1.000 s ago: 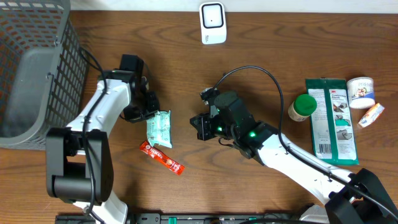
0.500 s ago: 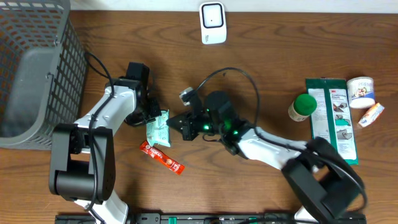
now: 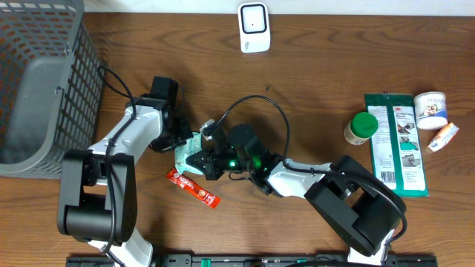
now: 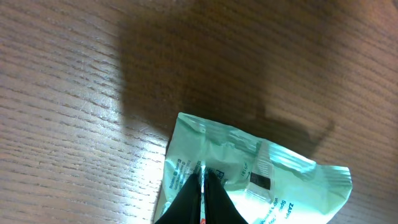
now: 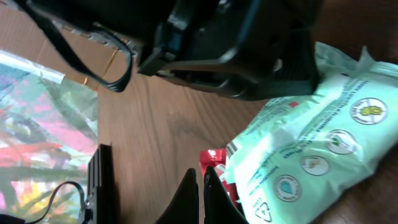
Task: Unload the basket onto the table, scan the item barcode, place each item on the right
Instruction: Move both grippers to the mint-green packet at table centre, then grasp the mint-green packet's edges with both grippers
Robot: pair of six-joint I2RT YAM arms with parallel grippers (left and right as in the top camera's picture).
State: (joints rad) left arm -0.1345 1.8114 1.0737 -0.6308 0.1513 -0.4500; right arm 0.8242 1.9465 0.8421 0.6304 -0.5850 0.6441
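Held up over the tabletop left of centre is a mint-green packet, crinkled, with small print and a dark square mark on the face the left wrist camera sees. From the right wrist camera its other face shows a row of round symbols.

The left end effector sits at the packet's upper left edge. Up close, its two fingers are drawn tight together with green film spreading out on both sides of the tips, so it looks clamped on the packet.

The right end effector comes in from the opposite side, low and almost level, with its tips right at the packet's lower right edge. Its fingers are pressed together with nothing between them, and they point at the gap where the packet meets a red sachet.

That sachet lies slantwise on the wood just below the packet.

Farther out, a small white scanner stands at the far edge, well apart from both arms. A grey mesh basket fills the far left corner.

Over on the right side there is a green-lidded jar touching a long green wipes pack, then a small white tub and an orange-and-white tube just beside it.
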